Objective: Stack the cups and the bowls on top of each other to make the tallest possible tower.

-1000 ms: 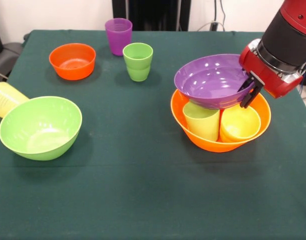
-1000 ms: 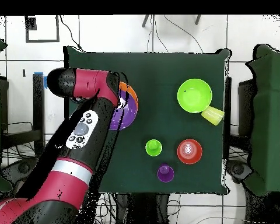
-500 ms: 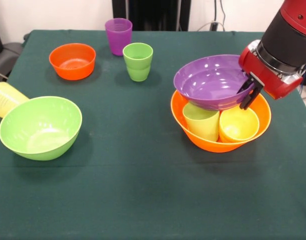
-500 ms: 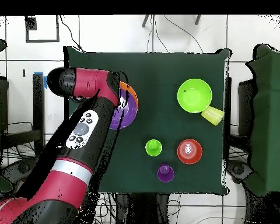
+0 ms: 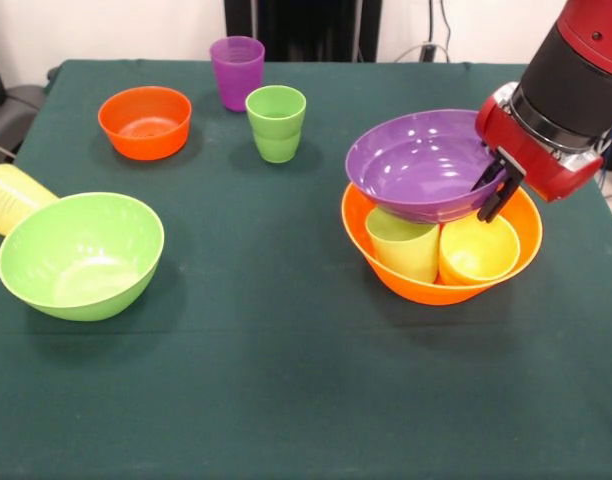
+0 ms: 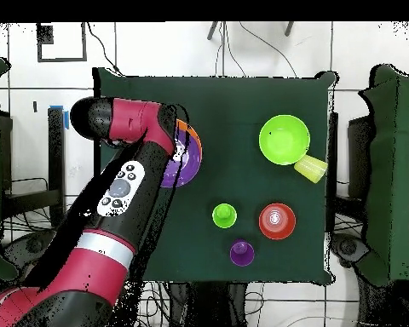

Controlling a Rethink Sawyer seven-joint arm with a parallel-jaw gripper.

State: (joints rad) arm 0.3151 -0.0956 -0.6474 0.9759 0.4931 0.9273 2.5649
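The largest yellow-orange bowl stands at the right and holds a pale yellow-green cup and a yellow-orange cup, both upright. The purple bowl hangs tilted over these cups. My gripper is shut on the purple bowl's right rim. In the overhead view the arm covers most of the purple bowl. The lime green bowl stands at the left with a pale yellow cup lying behind it. The small orange bowl, a purple cup and a lime green cup stand at the back.
The table is covered with a dark green cloth. The arm reaches across the left side in the overhead view. Other cups are out of view.
The purple bowl has shifted slightly to the left in my gripper. Everything else is as before.
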